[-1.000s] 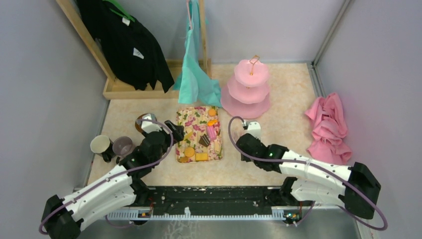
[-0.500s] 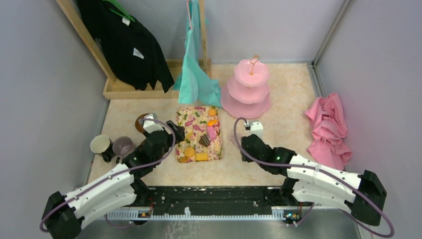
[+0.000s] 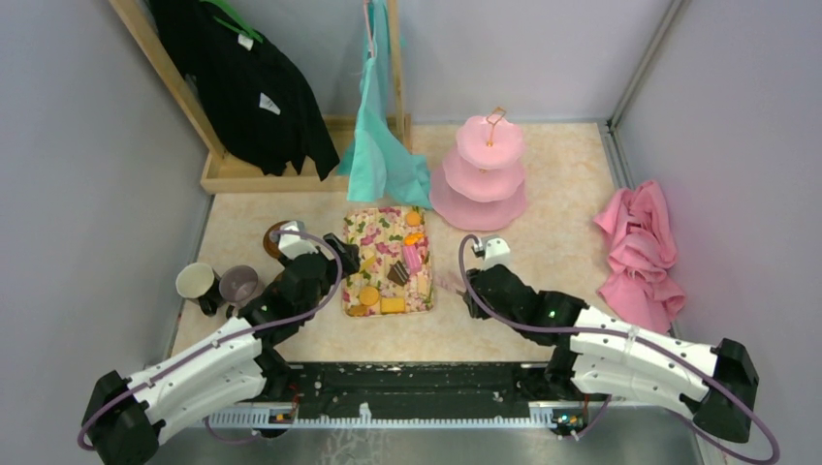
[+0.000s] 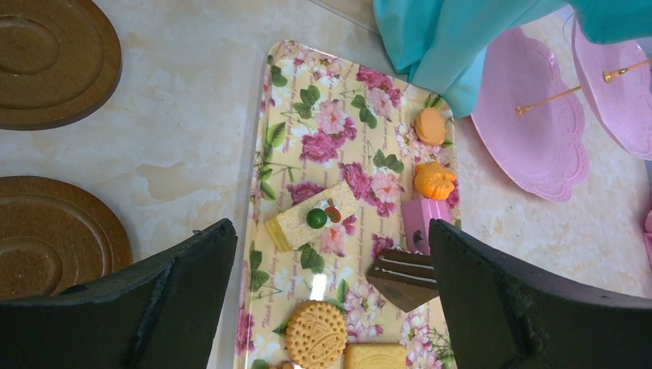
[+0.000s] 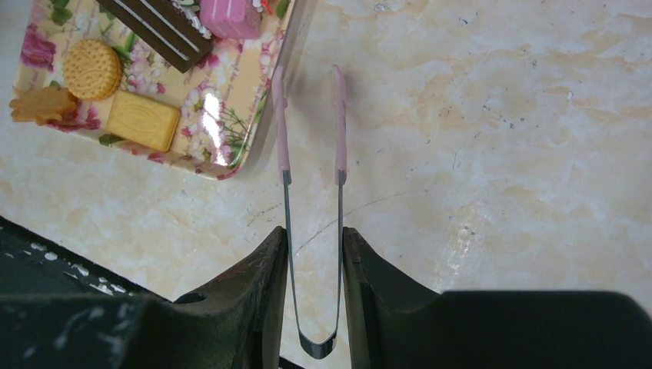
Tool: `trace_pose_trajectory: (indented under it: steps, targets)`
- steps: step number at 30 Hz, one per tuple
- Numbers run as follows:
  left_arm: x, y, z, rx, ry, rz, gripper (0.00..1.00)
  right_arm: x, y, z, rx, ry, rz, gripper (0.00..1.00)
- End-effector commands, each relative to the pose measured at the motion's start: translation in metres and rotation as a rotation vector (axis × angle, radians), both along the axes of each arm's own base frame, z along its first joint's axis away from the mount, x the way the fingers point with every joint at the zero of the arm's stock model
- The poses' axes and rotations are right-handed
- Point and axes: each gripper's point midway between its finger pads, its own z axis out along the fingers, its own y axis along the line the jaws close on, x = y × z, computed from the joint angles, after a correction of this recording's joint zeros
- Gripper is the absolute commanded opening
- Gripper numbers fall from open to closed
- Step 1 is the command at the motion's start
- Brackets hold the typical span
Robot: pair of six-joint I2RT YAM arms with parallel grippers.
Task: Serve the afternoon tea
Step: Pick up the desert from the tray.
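Standing beyond the floral tray's [image 3: 380,225] far right corner is the scalloped pink three-tier stand [image 3: 482,174], gold loop up. The tray, its long axis running away from the arms and its rim script too small to read, carries orange, yellow, brown and pink snacks [image 4: 401,278] beneath the wide-spread left gripper [image 4: 330,231]. Beside its right edge, the right gripper [image 5: 314,254] clamps pink-tipped tongs [image 5: 338,123] pointing toward that edge.
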Motion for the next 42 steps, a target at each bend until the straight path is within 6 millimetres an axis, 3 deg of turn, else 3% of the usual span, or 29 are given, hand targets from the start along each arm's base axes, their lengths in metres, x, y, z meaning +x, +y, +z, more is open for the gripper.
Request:
trace_pose_trajectory:
  steps: [1,9,13,31,42]
  targets:
    - [0.003,0.0,0.007,-0.022,-0.03,0.018,0.99,-0.001,0.009,0.015,0.04,-0.025,0.034,0.3]
    - [0.004,-0.001,0.008,-0.022,-0.033,0.015,0.99,-0.008,0.004,-0.01,-0.006,0.057,0.01,0.3]
    - [0.004,-0.003,0.007,-0.022,-0.032,0.013,0.99,-0.01,0.007,-0.012,-0.021,0.064,0.019,0.29]
    - [0.003,0.005,0.013,-0.003,-0.056,0.024,0.99,-0.012,0.019,0.052,0.012,-0.128,0.041,0.24]
    - [0.003,0.006,0.015,-0.01,-0.061,0.03,0.99,-0.015,0.05,0.074,0.035,-0.185,0.143,0.25]
